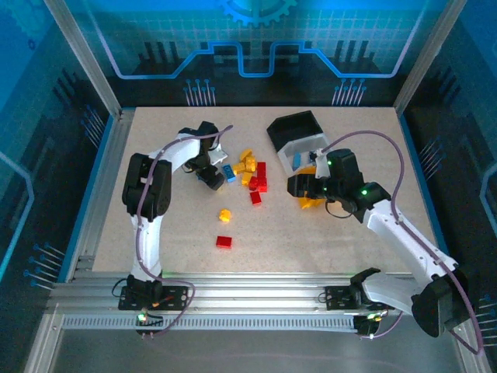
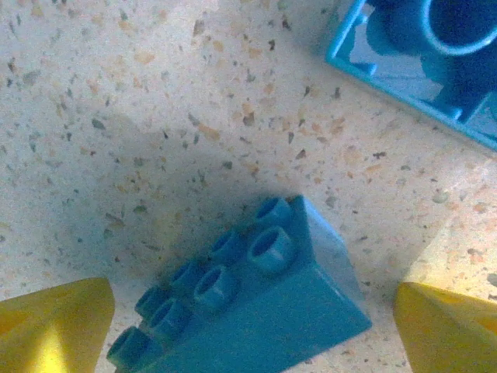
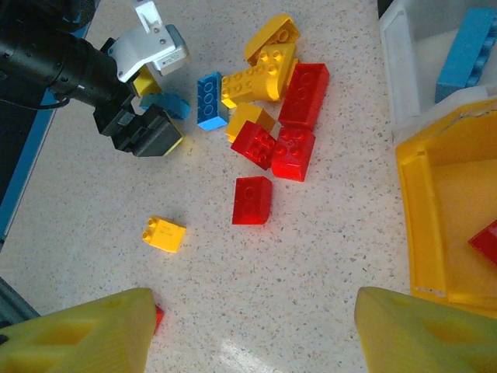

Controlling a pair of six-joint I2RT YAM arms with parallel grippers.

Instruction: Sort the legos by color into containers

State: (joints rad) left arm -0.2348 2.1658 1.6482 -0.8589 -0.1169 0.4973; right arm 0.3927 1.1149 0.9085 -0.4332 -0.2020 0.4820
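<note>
A blue lego (image 2: 256, 311) lies on its side on the table between the yellow fingertips (image 2: 54, 326) of my left gripper (image 2: 248, 334), which is open, with gaps on both sides of the brick. Another blue brick (image 2: 427, 62) lies just beyond. In the top view this gripper (image 1: 211, 177) sits at the left of the lego pile (image 1: 250, 172). My right gripper (image 3: 252, 334) is open over bare table beside the yellow container (image 3: 435, 225), which holds a red brick (image 3: 485, 241). The white container (image 3: 396, 70) holds a blue brick (image 3: 466, 54). The black container (image 1: 295, 128) stands behind.
Red bricks (image 3: 303, 93) and yellow bricks (image 3: 264, 66) lie heaped mid-table. A lone red brick (image 3: 252, 200) and a yellow one (image 3: 163, 233) sit nearer. Another red brick (image 1: 224, 242) lies toward the front edge. Metal frame rails border the table.
</note>
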